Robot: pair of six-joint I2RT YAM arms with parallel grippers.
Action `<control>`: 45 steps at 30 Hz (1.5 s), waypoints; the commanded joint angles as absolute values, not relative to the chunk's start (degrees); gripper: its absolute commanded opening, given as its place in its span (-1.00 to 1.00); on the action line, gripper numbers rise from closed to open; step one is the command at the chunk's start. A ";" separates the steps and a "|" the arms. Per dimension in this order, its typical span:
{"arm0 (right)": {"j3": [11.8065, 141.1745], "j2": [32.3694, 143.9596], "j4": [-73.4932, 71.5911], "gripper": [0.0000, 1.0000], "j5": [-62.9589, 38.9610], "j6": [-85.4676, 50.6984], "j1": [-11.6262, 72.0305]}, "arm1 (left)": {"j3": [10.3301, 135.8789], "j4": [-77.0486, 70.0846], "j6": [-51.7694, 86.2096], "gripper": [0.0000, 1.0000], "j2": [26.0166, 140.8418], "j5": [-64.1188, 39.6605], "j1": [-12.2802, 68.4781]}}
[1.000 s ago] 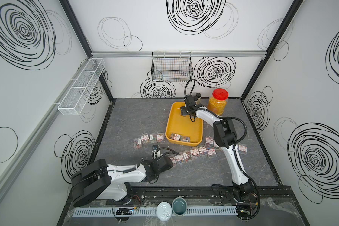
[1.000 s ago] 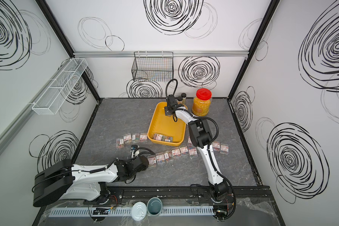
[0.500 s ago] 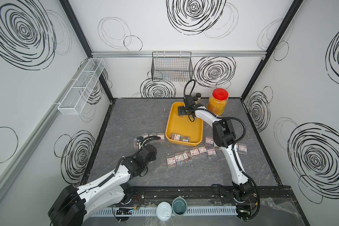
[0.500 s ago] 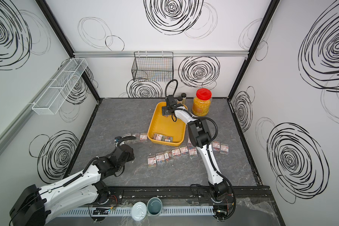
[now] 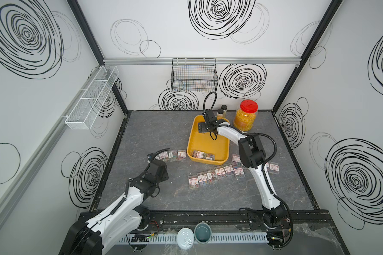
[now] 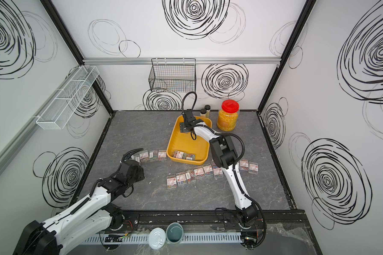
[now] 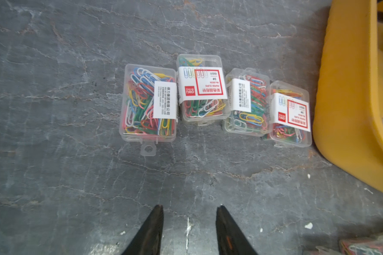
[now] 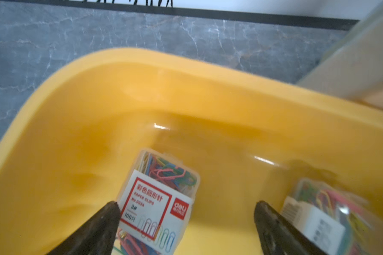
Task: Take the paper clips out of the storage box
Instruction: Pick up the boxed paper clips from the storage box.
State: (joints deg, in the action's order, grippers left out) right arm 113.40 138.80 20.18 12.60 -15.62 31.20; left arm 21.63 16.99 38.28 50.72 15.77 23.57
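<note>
Setting: in both top views we see a grey marbled table [image 5: 153,132] [image 6: 137,132] enclosed by white panels drawn with black rings.
Storage box: the yellow storage box [image 5: 206,143] [image 6: 186,143] lies flat just right of the frame's centre.
Paper clips inside: a few cases of paper clips [image 5: 202,154] [image 6: 184,155] lie against the box's lower wall. The right wrist view shows two more cases [image 8: 157,194] on the yellow floor near a rounded corner.
Paper clips outside: one short row [image 5: 173,154] lies on the table left of the box. A longer slanting row [image 5: 217,174] lies below it, and two cases [image 5: 273,166] sit at the lower right, beyond the right arm.
Right gripper: the right gripper [image 8: 186,202] hangs over the box's upper end with its fingers spread wide, grasping nothing. One case lies between them, close to one finger; we cannot tell whether they touch.
Left gripper: the left gripper [image 7: 189,206] hovers over bare table left of centre. Its fingers are parted and released, with only table between them. Four cases lie side by side ahead of it, the last just beside the box's wall.
Background: a red-lidded jar [image 5: 244,119] and two black-capped bottles [image 5: 222,110] stand near the box's upper right corner. A black wire basket [image 5: 194,75] hangs on the rear wall.
</note>
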 commanded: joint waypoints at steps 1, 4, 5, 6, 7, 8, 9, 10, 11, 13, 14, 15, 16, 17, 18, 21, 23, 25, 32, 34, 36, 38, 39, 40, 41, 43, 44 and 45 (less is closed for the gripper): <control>106.44 134.50 21.45 0.90 13.27 -14.85 31.12 | 23.96 17.32 34.17 -0.02 50.37 17.79 22.94; 105.12 132.99 21.09 0.86 11.25 -14.68 31.10 | 22.58 15.21 33.38 0.03 49.61 18.23 23.00; 105.11 132.67 20.97 0.86 10.38 -14.51 31.23 | 22.45 15.12 33.56 0.05 49.11 18.45 22.95; 105.28 132.42 20.84 0.85 9.47 -14.41 31.42 | 22.09 15.04 33.72 0.12 48.25 18.61 23.03; 105.38 132.00 20.68 0.84 8.96 -14.59 31.61 | 21.61 14.94 33.88 0.18 47.39 18.80 23.04; 105.28 131.59 20.25 0.85 8.50 -14.76 31.79 | 21.21 14.90 34.07 0.23 46.38 18.90 23.03; 105.25 131.17 19.88 0.85 8.11 -15.00 31.92 | 20.61 14.70 34.06 0.28 45.15 18.74 23.09; 105.37 130.67 19.61 0.86 7.86 -15.27 32.07 | 20.14 14.50 34.05 0.33 44.09 18.59 23.07; 105.62 130.32 19.43 0.86 7.88 -15.55 32.24 | 19.68 14.39 34.15 0.37 43.12 18.63 23.06; 106.53 130.19 19.75 0.87 8.15 -16.04 32.62 | 19.06 14.41 34.53 0.44 41.34 19.16 23.06; 107.07 130.33 20.04 0.88 8.29 -16.15 32.85 | 18.83 14.49 34.62 0.47 40.75 19.25 23.11; 107.47 130.50 20.28 0.88 8.88 -16.17 33.12 | 18.69 14.42 34.61 0.48 40.27 19.33 23.03; 107.77 130.72 20.52 0.88 9.53 -16.26 33.39 | 18.63 14.49 34.71 0.49 39.96 19.33 23.09; 107.84 130.91 20.59 0.89 10.01 -16.39 33.57 | 18.62 14.47 34.72 0.49 39.83 19.53 23.11; 107.80 131.10 20.70 0.89 10.55 -16.71 33.74 | 18.60 14.47 34.80 0.49 39.88 19.51 23.05; 107.16 131.00 20.49 0.89 11.21 -17.32 33.58 | 18.61 14.29 34.71 0.49 40.30 19.25 23.08; 107.53 131.29 20.69 0.89 11.49 -17.31 33.67 | 18.66 14.24 34.62 0.49 40.66 19.15 23.16; 108.64 132.37 21.38 0.89 11.60 -17.31 33.84 | 18.68 14.21 34.63 0.49 40.69 19.16 23.13; 112.73 137.65 24.00 0.66 13.41 -18.52 34.15 | 18.28 14.67 34.92 0.51 38.69 19.94 23.33; 112.93 138.50 24.00 0.59 13.70 -18.87 34.25 | 18.04 14.85 35.15 0.52 37.84 20.30 23.34; 112.92 139.00 24.04 0.53 13.55 -19.48 34.22 | 17.93 15.12 35.32 0.53 37.10 20.65 23.39; 112.92 139.38 24.00 0.50 13.53 -19.97 34.29 | 17.73 15.12 35.40 0.53 36.37 20.82 23.44; 113.04 139.53 24.02 0.50 13.51 -20.09 34.32 | 17.75 15.20 35.35 0.53 36.14 20.83 23.41; 113.10 139.70 24.17 0.50 13.55 -20.12 34.38 | 17.67 15.25 35.45 0.54 36.07 20.82 23.46; 113.37 139.92 24.38 0.50 13.87 -20.28 34.54 | 17.67 15.21 35.49 0.54 35.95 20.76 23.44; 113.47 140.30 24.54 0.50 14.27 -20.52 34.66 | 17.64 15.21 35.38 0.54 35.86 20.74 23.55; 113.42 140.36 24.61 0.48 14.47 -20.65 34.85 | 17.63 15.19 35.41 0.54 35.79 20.77 23.52; 113.44 140.41 24.75 0.45 14.66 -20.64 34.81 | 17.65 15.28 35.40 0.54 35.81 20.74 23.47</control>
